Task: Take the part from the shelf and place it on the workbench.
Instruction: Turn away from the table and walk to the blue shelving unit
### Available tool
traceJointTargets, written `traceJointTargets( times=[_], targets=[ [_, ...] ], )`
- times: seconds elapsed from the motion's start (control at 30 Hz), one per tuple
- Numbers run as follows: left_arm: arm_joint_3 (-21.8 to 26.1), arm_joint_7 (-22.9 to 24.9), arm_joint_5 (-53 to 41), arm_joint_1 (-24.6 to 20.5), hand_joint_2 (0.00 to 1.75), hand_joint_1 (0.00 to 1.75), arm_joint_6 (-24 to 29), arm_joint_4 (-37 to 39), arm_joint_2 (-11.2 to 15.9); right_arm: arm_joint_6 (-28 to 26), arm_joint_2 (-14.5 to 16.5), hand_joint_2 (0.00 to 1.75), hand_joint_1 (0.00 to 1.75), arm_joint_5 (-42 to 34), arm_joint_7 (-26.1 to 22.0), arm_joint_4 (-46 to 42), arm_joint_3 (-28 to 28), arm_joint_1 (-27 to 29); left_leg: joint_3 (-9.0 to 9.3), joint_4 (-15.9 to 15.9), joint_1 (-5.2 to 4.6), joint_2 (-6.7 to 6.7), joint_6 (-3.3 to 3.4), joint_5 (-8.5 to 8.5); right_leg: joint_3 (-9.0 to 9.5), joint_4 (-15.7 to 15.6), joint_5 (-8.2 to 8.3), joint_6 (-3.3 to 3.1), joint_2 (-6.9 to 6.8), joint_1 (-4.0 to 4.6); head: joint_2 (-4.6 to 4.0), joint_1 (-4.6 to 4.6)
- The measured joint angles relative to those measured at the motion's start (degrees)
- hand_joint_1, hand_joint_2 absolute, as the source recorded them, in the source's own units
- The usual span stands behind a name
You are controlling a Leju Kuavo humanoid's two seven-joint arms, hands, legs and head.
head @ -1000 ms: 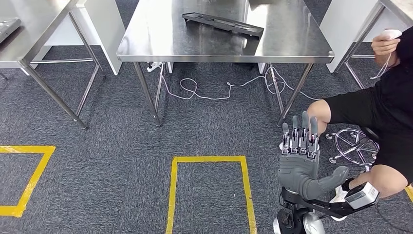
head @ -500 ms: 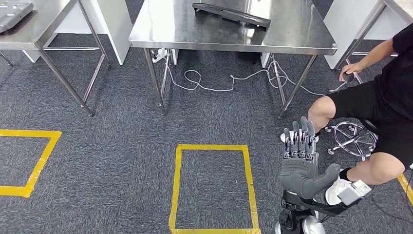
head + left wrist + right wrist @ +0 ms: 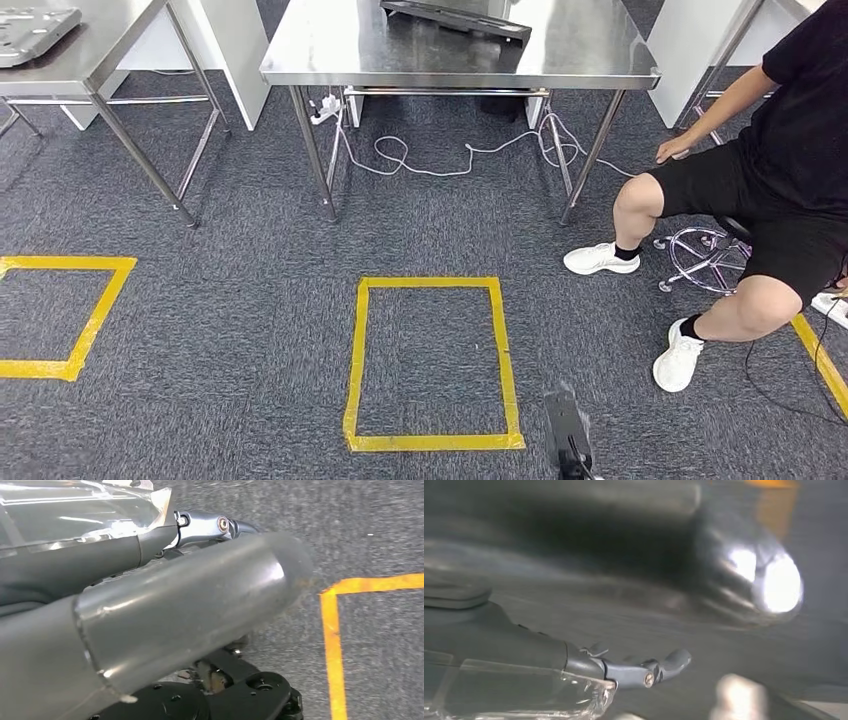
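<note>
A long black part (image 3: 455, 18) lies on the steel workbench (image 3: 330, 50) at the far centre. A grey moulded part (image 3: 35, 20) rests on a second steel table (image 3: 100, 55) at the far left. My right hand (image 3: 639, 672) hangs low over the carpet with a finger stretched out and nothing in it; in the head view it is a dark blurred streak (image 3: 567, 440) at the bottom edge. My left hand (image 3: 210, 525) also hangs by my side with a finger extended and nothing in its grasp. Both hands are far from the tables.
A person (image 3: 780, 150) in black sits on a wheeled stool (image 3: 705, 260) at the right, legs reaching toward the workbench. White cables (image 3: 440, 160) lie under the bench. Yellow tape squares (image 3: 430, 285) (image 3: 60, 263) mark the grey carpet.
My right hand, raised with fingers spread before, has dropped to the bottom edge. The camera has shifted, so the tables sit higher in the picture. The person has lowered an arm.
</note>
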Motion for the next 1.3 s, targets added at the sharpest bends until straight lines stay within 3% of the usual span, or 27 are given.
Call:
traceJointTargets(
  times=[0.03, 0.1, 0.17, 0.2, 0.27, 0.33, 0.37, 0.43, 0.5, 0.53, 0.6, 0.67, 0.7, 0.83, 1.0, 1.2, 1.3],
  targets=[
    [0.09, -0.20, -0.10, 0.01, 0.00, 0.00, -0.04, -0.01, 0.01, 0.55, -0.28, 0.00, 0.00, 0.00, 1.14, 4.15, -1.02, -0.28, 1.89, -1.16, 0.01, -0.01, 0.09, 1.59, -0.97, 0.21, 0.49, 0.19, -0.03, 0.02, 0.00, -0.01],
    [0.31, -0.61, -0.17, -0.02, 0.00, 0.00, -0.14, -0.03, 0.05, 1.19, -0.68, 0.00, 0.00, 0.13, 3.17, 10.62, -2.52, -0.61, 8.75, -8.86, -0.07, -0.26, 0.58, 2.90, -2.39, 0.76, 1.27, 0.61, -0.02, 0.13, 0.01, -0.03],
    [0.63, -0.84, -0.18, -0.19, 0.00, 0.00, -0.17, -0.06, 0.14, 1.24, -0.90, 0.00, 0.00, 0.52, 4.95, 14.88, -3.32, -0.85, 14.87, -17.09, -0.31, -0.43, 1.22, 1.36, -3.17, 1.40, 1.86, 1.14, 0.03, 0.42, 0.01, 0.00],
    [0.78, -0.89, -0.18, -0.26, 0.00, 0.00, -0.17, -0.07, 0.18, 1.25, -1.02, 0.00, 0.00, 0.67, 5.77, 16.46, -3.57, -0.98, 16.24, -19.20, -0.47, -0.41, 1.43, 0.77, -3.53, 1.64, 2.18, 1.46, 0.04, 0.54, 0.01, 0.02],
    [0.93, -0.92, -0.19, -0.31, 0.00, 0.00, -0.17, -0.05, 0.20, 1.40, -1.30, 0.00, 0.00, 0.77, 7.10, 18.90, -4.09, -1.20, 16.07, -20.19, -0.60, -0.25, 1.88, 0.55, -4.27, 1.87, 2.83, 2.12, 0.02, 0.59, 0.01, 0.05],
    [1.03, -0.81, -0.24, -0.18, 0.00, 0.00, -0.17, -0.03, 0.19, 2.06, -1.72, 0.00, 0.00, 0.60, 8.86, 20.91, -4.73, -1.15, 15.34, -20.35, -0.52, -0.01, 2.65, 1.38, -5.47, 3.26, 2.04, 2.39, 0.13, 0.53, 0.00, 0.10],
    [1.06, -0.71, -0.27, -0.10, 0.00, 0.00, -0.17, -0.02, 0.20, 2.53, -1.92, 0.00, 0.00, 0.45, 10.05, 21.94, -5.09, -1.08, 14.87, -20.45, -0.49, 0.15, 3.11, 1.91, -6.63, 5.45, 0.61, 2.26, 0.25, 0.49, 0.00, 0.14],
    [1.12, -0.53, -0.37, -0.03, 0.00, 0.00, -0.18, -0.02, 0.27, 3.41, -2.25, 0.00, 0.00, 0.12, 12.71, 23.95, -5.84, -0.84, 13.68, -20.43, -0.64, 0.37, 3.57, 2.83, -9.74, 12.99, -3.54, 1.77, 0.48, 0.20, 0.00, 0.22],
    [1.19, -0.51, -0.59, -0.03, 0.00, 0.00, -0.25, -0.02, 0.34, 4.00, -2.56, 0.00, 0.00, -0.15, 14.79, 25.43, -6.46, -0.45, 12.53, -20.38, -0.74, 0.46, 3.54, 3.72, -11.36, 18.78, -6.09, 2.00, 0.57, -0.03, 0.00, 0.22],
    [1.22, -0.51, -0.71, -0.03, 0.00, 0.00, -0.30, -0.02, 0.37, 4.19, -2.69, 0.00, 0.00, -0.25, 15.55, 25.98, -6.73, -0.28, 12.05, -20.33, -0.74, 0.49, 3.41, 4.10, -10.36, 18.42, -6.08, 2.44, 0.58, -0.15, 0.00, 0.22],
    [1.27, -0.51, -0.88, -0.06, 0.00, 0.00, -0.43, -0.02, 0.37, 4.30, -2.95, 0.00, 0.00, -0.31, 16.48, 26.76, -7.16, -0.15, 11.31, -20.07, -0.69, 0.57, 3.03, 4.65, -4.80, 10.99, -4.15, 3.47, 0.57, -0.45, 0.01, 0.25],
    [1.32, -0.51, -0.92, -0.17, 0.00, 0.00, -0.50, -0.02, 0.38, 4.31, -3.08, 0.00, 0.00, -0.31, 17.24, 27.23, -7.40, -0.33, 10.77, -19.57, -0.86, 0.71, 2.54, 4.85, 0.02, 3.14, -2.69, 3.61, 0.69, -0.47, 0.01, 0.20],
    [1.37, -0.51, -0.94, -0.27, 0.00, 0.00, -0.51, -0.02, 0.39, 4.31, -3.08, 0.00, 0.00, -0.28, 17.81, 27.46, -7.49, -0.42, 10.56, -19.31, -0.99, 0.77, 2.36, 4.77, 0.88, 1.38, -2.49, 3.37, 0.78, -0.51, 0.00, 0.17],
    [1.53, -0.60, -0.93, -0.44, 0.00, 0.00, -0.29, -0.02, 0.45, 4.36, -3.02, 0.00, 0.00, 0.61, 20.83, 28.35, -7.65, -0.30, 10.23, -19.12, -0.82, 0.69, 3.13, 4.97, 0.79, 0.90, -2.18, 2.53, 0.86, -0.34, 0.00, 0.11],
    [1.55, -0.20, -1.40, -0.49, 0.00, 0.00, -0.11, -0.02, 0.43, 5.00, -2.75, 0.00, 0.00, 2.22, 23.40, 28.95, -7.64, -0.24, 10.05, -19.41, -0.46, 0.67, 2.31, 5.70, 0.57, 0.94, -1.71, 1.88, 0.86, -0.03, 0.00, 0.11],
    [1.55, 0.51, -1.68, -0.54, 0.00, 0.00, -0.02, -0.02, 0.60, 5.22, -2.60, 0.00, 0.00, 3.25, 23.85, 29.18, -7.54, -0.27, 9.49, -18.98, -0.53, 0.50, 2.57, 5.91, 0.49, 0.97, -1.35, 2.11, 0.86, -0.26, 0.00, 0.11],
    [1.55, 0.52, -1.90, -0.64, 0.00, 0.00, 0.02, -0.02, 0.48, 5.22, -2.73, 0.00, 0.00, 3.46, 23.84, 29.21, -7.52, -0.32, 10.10, -20.62, -0.26, 0.90, 2.92, 6.80, 0.11, 1.30, -1.66, 2.54, 0.93, -0.07, 0.00, 0.18]
  ],
)
